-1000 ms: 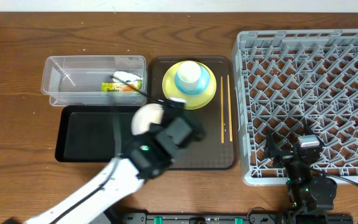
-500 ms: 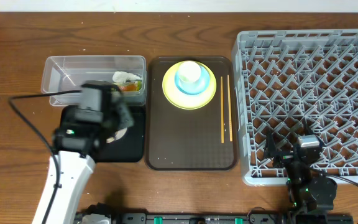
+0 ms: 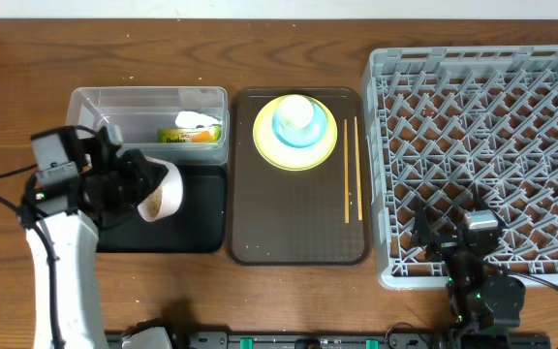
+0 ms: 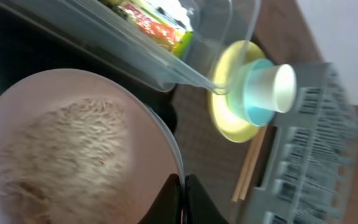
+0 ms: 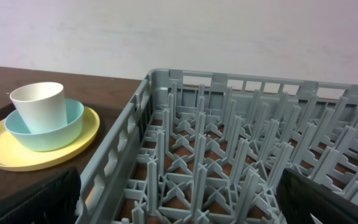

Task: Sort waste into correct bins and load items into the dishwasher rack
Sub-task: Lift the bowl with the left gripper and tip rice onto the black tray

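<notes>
Wooden desk (image 3: 27, 68), dark grain. Nearest you, the right end effector (image 3: 453, 237) sits spread wide and empty at the near edge of the dishwasher rack (image 3: 377, 174). Left end effector (image 4: 183, 199) is pinched tight on the white bowl (image 3: 163, 189) rim, with the bowl tipped sideways over the black tray (image 3: 201, 218). Rice scraps (image 4: 61, 149) cling inside. Tilt the mouth further down, staying within the tray walls and short of the clear tub (image 3: 114, 116) beyond.

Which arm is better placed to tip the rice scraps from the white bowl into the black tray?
Left. The left gripper holds the white bowl, tilted over the black tray; the right gripper stands open by the rack.
</notes>
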{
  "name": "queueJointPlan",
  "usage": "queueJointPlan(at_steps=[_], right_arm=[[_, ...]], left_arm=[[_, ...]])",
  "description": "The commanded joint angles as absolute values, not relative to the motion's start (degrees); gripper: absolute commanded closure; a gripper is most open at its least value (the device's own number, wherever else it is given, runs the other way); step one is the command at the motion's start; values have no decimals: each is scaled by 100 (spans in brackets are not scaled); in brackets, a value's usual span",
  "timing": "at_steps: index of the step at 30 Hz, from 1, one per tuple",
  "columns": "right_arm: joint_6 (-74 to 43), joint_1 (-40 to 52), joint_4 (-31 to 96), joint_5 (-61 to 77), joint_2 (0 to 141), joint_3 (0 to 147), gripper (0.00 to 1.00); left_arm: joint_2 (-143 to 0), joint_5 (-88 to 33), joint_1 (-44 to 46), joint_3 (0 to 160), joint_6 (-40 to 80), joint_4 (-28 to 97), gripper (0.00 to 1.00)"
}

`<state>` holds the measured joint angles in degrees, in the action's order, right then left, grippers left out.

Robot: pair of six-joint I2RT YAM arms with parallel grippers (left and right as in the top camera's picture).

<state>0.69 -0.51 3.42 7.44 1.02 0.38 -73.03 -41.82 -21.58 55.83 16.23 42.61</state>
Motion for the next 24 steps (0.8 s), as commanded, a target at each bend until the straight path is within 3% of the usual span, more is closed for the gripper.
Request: queueJointPlan(at_steps=[1,15,24], right_arm=[[115,8,364,729,93,32,1],[117,8,364,729,93,32,1],[115,8,364,731,93,32,1]], left_arm=[[-7629,-5402,-2519,5535,1133,4237,94],[-9223,-8250,-3450,5433,-71,4309,94],[-9548,-9015,-3848,5146,-193,4375,94]])
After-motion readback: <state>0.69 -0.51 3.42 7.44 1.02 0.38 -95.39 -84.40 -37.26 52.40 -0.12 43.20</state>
